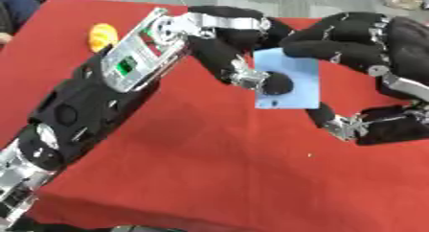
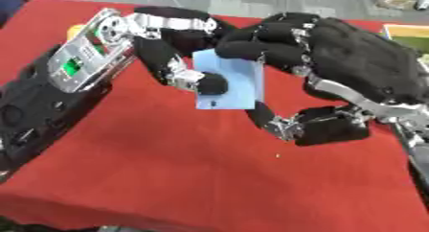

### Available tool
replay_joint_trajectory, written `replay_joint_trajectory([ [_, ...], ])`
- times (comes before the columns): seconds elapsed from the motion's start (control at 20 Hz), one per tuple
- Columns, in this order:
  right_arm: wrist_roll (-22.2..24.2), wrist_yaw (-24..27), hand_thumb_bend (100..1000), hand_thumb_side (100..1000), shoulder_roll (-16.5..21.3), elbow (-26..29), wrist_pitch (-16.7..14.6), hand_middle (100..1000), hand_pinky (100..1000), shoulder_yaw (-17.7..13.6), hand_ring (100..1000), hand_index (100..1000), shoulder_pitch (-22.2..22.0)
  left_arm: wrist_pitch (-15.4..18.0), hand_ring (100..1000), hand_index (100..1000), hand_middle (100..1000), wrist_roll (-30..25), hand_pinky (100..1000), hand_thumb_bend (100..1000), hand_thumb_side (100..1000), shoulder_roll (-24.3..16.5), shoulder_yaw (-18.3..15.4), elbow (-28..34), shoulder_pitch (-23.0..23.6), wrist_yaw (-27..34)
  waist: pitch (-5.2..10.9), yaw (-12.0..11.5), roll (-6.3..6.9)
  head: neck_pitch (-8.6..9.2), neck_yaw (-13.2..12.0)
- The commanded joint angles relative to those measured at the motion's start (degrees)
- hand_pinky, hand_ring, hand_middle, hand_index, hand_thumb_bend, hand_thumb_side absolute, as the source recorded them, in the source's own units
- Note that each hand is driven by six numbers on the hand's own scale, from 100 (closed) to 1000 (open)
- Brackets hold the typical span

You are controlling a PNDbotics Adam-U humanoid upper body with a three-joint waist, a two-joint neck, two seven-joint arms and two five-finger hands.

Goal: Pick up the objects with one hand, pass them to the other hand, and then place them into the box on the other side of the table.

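Blue block (image 1: 295,85), pinched by both robot hands, orange object (image 1: 102,36) behind

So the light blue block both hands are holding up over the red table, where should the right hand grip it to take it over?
Take the light blue block by its right edge, coming from the right. It stands nearly upright as a box-like block, so a thumb-and-finger pinch across its faces suits it. The left hand already covers its left side, and the right hand is curled over the top right edge, so that side looks free.
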State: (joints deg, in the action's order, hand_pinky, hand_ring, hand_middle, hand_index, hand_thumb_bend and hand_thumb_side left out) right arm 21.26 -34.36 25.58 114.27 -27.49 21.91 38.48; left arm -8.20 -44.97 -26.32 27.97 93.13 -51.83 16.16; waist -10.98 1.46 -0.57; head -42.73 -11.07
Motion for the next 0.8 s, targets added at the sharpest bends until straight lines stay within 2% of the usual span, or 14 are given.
replay_joint_trajectory([
  [0.05, -2.45, 0.26, 100, 202, 0.24, 0.32, 1.25, 432, 793, -0.37, 611, 836, 0.63, -0.52, 571, 580, 477, -0.34, 654, 100, 501, 0.55, 0.17, 2.69, -1.83, 0.94, 0.79, 0.12, -0.53, 0.25, -0.30],
  [0.1, -3.40, 0.43, 100, 206, 0.20, 0.32, 1.68, 382, 783, -0.52, 582, 805, 0.64, -0.59, 574, 585, 480, -0.45, 656, 100, 503, 0.48, 0.26, 2.73, -1.82, 0.84, 0.77, 0.15, -0.53, 0.25, -0.34],
  [0.35, -8.47, 1.24, 100, 189, 0.10, 0.32, 3.69, 256, 746, -1.16, 495, 735, 0.67, -0.25, 589, 611, 499, -1.32, 664, 100, 536, -0.10, 0.44, 2.88, -1.68, 0.44, 0.69, 0.27, -0.51, 0.25, -0.57],
  [0.5, -11.51, 1.99, 100, 123, 0.18, 0.32, 4.55, 222, 730, -1.60, 465, 709, 0.78, 0.20, 601, 633, 515, -2.19, 672, 100, 597, -0.72, 0.26, 3.07, -1.49, 0.66, 0.68, 0.34, -0.45, 0.27, -0.62],
  [0.55, -12.54, 2.14, 100, 100, 0.24, 0.32, 4.75, 212, 723, -1.71, 453, 699, 0.79, 0.42, 606, 642, 522, -2.46, 675, 100, 647, -1.02, 0.10, 3.16, -1.42, 0.77, 0.69, 0.37, -0.41, 0.28, -0.62],
  [0.7, -15.58, 2.14, 100, 100, 0.51, 0.32, 5.19, 201, 718, -1.82, 441, 688, 0.80, 1.21, 617, 658, 537, -2.81, 683, 100, 744, -2.04, -0.53, 3.17, -1.25, 0.94, 0.71, 0.42, -0.30, 0.30, -0.63],
  [0.8, -17.51, 1.74, 100, 100, 0.86, 0.32, 5.42, 200, 718, -1.92, 441, 686, 0.84, 1.96, 622, 664, 543, -2.66, 685, 100, 770, -2.99, -1.11, 2.93, -1.14, 0.85, 0.75, 0.47, -0.22, 0.28, -0.59],
])
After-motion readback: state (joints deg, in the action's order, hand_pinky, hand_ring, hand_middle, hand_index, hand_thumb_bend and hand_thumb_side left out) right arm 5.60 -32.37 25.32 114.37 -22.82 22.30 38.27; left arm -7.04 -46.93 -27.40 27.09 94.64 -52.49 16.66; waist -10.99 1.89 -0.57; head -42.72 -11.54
